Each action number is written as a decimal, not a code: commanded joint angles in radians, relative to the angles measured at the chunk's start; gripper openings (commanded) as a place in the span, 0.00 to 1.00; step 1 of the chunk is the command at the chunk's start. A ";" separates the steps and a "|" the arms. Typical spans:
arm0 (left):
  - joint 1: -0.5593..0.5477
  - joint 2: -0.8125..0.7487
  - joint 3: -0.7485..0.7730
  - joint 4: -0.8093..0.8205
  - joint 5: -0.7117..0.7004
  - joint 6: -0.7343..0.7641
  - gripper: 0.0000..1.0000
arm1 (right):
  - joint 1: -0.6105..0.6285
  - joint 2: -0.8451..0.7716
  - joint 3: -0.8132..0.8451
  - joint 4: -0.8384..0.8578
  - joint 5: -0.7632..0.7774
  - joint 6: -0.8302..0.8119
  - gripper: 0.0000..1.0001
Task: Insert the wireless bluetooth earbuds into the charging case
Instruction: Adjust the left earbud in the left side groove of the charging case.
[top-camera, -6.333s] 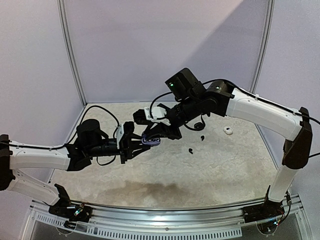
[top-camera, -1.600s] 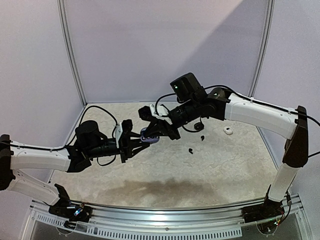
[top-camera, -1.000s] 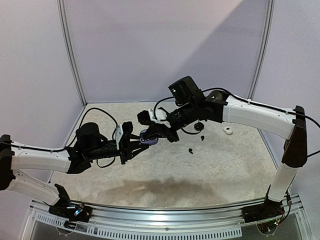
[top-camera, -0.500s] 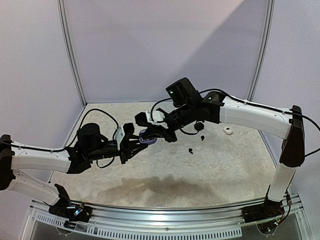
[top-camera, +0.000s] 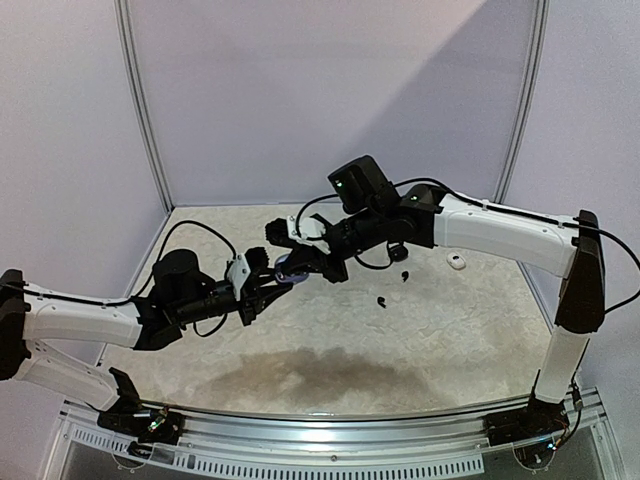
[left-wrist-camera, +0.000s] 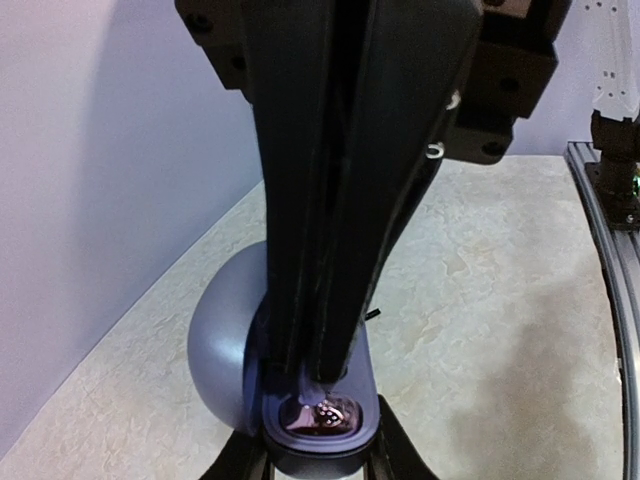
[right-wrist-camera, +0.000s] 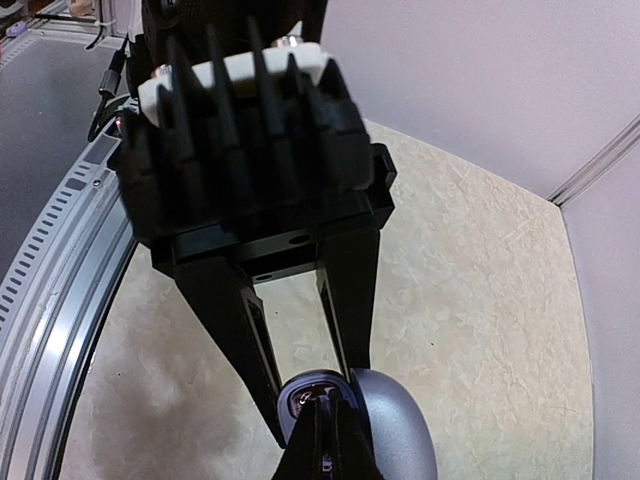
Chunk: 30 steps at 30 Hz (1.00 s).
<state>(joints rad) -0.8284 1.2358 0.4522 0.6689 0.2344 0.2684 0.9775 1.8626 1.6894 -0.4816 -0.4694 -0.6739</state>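
My left gripper (top-camera: 270, 290) is shut on the lavender charging case (left-wrist-camera: 322, 432), holding it above the table with its domed lid (left-wrist-camera: 220, 340) swung open. My right gripper (left-wrist-camera: 316, 378) is shut and comes down from above. Its tips sit in the case's open well. In the right wrist view the same tips (right-wrist-camera: 326, 408) reach into the case (right-wrist-camera: 296, 398), which sits between the left gripper's black fingers (right-wrist-camera: 232, 330). Two black earbuds (top-camera: 383, 300) (top-camera: 404, 275) lie on the table to the right.
A small white piece (top-camera: 457, 262) lies at the right of the beige mat, and a dark object (top-camera: 397, 253) sits under the right arm. Lavender walls close off the back and sides. A metal rail (top-camera: 330, 440) runs along the near edge.
Both grippers have drifted slightly left together. The right tips have stayed at the case's well, and the left grip on the case is unchanged.
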 joint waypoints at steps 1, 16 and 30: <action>-0.038 -0.018 0.019 0.209 0.077 0.000 0.00 | -0.001 0.054 -0.031 -0.021 0.042 0.004 0.01; -0.038 -0.038 0.015 0.141 0.063 -0.059 0.00 | -0.012 -0.011 -0.062 0.027 0.055 0.026 0.11; -0.035 -0.047 0.018 0.074 0.072 -0.143 0.00 | -0.015 -0.097 -0.040 0.002 0.031 0.002 0.22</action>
<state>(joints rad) -0.8337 1.2057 0.4500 0.7147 0.2588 0.1505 0.9749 1.8069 1.6547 -0.4503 -0.4641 -0.6601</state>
